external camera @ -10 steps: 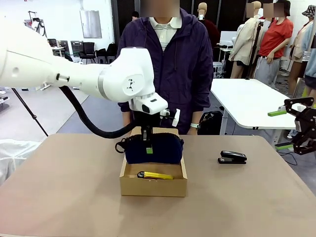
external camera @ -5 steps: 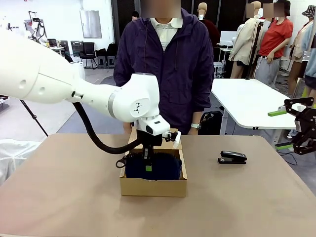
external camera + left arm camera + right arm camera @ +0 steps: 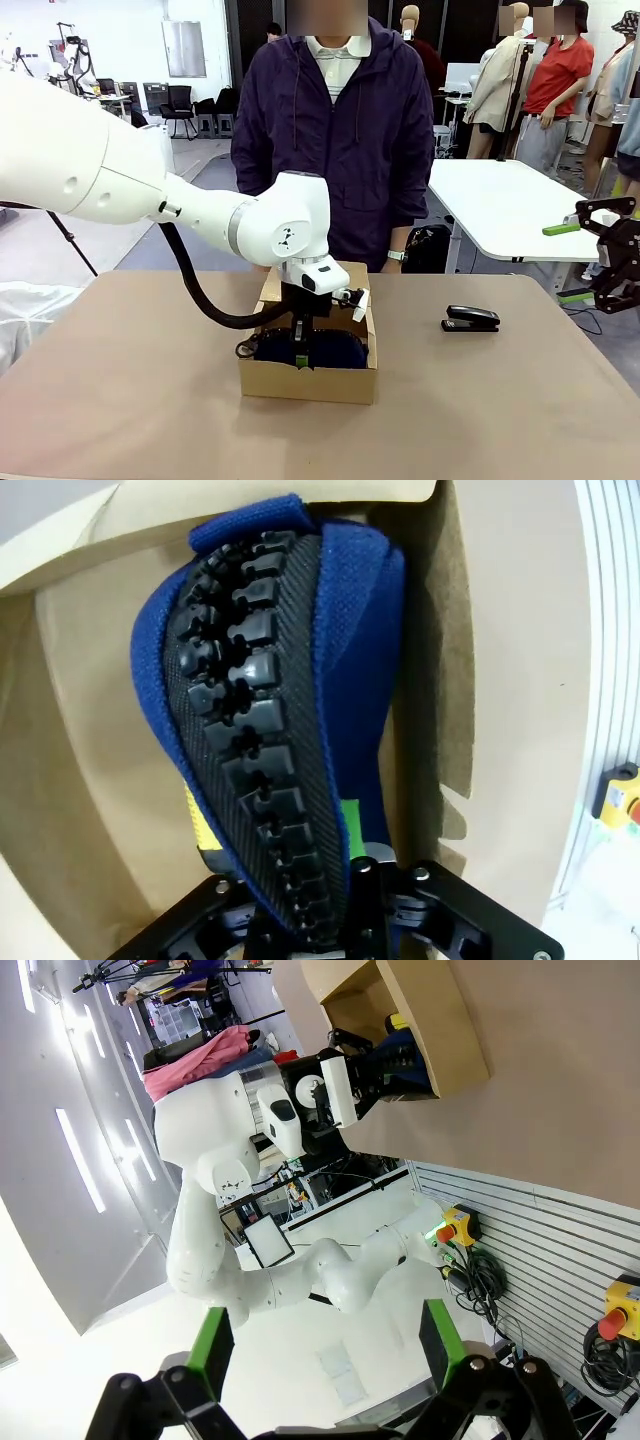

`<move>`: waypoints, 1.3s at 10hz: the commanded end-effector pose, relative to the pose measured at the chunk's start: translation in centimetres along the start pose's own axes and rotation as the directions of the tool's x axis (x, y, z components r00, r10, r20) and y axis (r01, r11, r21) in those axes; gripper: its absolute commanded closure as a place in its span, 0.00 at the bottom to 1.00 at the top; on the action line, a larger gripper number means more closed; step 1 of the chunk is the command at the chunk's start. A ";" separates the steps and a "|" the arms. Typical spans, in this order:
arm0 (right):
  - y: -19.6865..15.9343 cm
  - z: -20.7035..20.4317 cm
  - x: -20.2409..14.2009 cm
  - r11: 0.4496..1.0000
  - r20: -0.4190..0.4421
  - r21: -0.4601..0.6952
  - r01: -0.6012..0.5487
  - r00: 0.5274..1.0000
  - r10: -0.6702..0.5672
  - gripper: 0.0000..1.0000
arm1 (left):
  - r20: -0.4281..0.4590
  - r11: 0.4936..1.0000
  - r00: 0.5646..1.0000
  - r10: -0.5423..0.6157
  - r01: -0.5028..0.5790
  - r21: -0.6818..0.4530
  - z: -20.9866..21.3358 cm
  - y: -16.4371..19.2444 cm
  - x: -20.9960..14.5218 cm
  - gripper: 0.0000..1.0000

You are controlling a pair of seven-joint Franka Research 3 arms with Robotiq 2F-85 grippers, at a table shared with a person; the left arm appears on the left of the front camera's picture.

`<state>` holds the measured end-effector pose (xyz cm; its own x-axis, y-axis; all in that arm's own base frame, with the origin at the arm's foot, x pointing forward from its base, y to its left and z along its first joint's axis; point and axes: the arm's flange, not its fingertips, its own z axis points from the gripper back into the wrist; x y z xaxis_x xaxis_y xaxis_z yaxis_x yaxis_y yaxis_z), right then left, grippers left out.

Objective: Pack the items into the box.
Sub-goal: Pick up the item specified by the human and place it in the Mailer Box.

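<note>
The navy-blue pouch (image 3: pixel 338 349) lies inside the brown cardboard box (image 3: pixel 305 384) at the table's middle, its flap lid standing open at the back. My left gripper (image 3: pixel 300 356) reaches down into the box, shut on the pouch along its black zipper edge (image 3: pixel 255 710). Beneath the pouch, a sliver of the yellow utility knife (image 3: pixel 197 826) shows on the box floor (image 3: pixel 90 750). At the far right edge my right gripper (image 3: pixel 603 262) hangs open beside the table, its green pads (image 3: pixel 211 1358) wide apart and holding nothing.
A black stapler (image 3: pixel 470 318) sits on the table right of the box. A person in a purple jacket (image 3: pixel 335 130) stands at the far side, just behind the box. A white table (image 3: pixel 500 205) stands at the back right.
My left gripper has come down with the pouch, from above the box into it. The pouch now covers the yellow knife in the front view.
</note>
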<state>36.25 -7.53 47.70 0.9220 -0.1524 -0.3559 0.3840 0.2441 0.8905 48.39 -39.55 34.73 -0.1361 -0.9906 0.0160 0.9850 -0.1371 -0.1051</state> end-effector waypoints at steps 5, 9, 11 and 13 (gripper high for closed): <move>0.4 0.2 -0.1 1.000 -0.005 -0.005 0.001 1.000 -0.001 0.00 | 0.027 0.999 1.000 0.012 -0.013 0.041 1.8 -0.6 -0.5 0.00; 0.4 0.2 -0.1 1.000 -0.005 -0.005 0.001 1.000 -0.001 0.00 | 0.128 0.991 0.990 0.059 -0.073 0.109 6.3 -1.7 -1.9 0.00; 0.4 0.2 -0.1 1.000 -0.005 -0.005 0.001 1.000 -0.001 0.00 | 0.192 0.963 0.956 0.224 -0.247 0.105 12.3 -2.9 -5.8 0.00; 0.4 0.2 -0.1 1.000 -0.005 -0.005 0.001 1.000 -0.001 0.00 | 0.368 0.898 0.821 0.437 -0.419 -0.131 19.3 -4.6 -14.2 0.00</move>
<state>36.25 -7.54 47.69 0.9219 -0.1522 -0.3563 0.3843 0.2439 0.8904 48.64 -30.07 52.24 0.2143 -0.9390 0.2691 0.9750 0.1888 -0.1174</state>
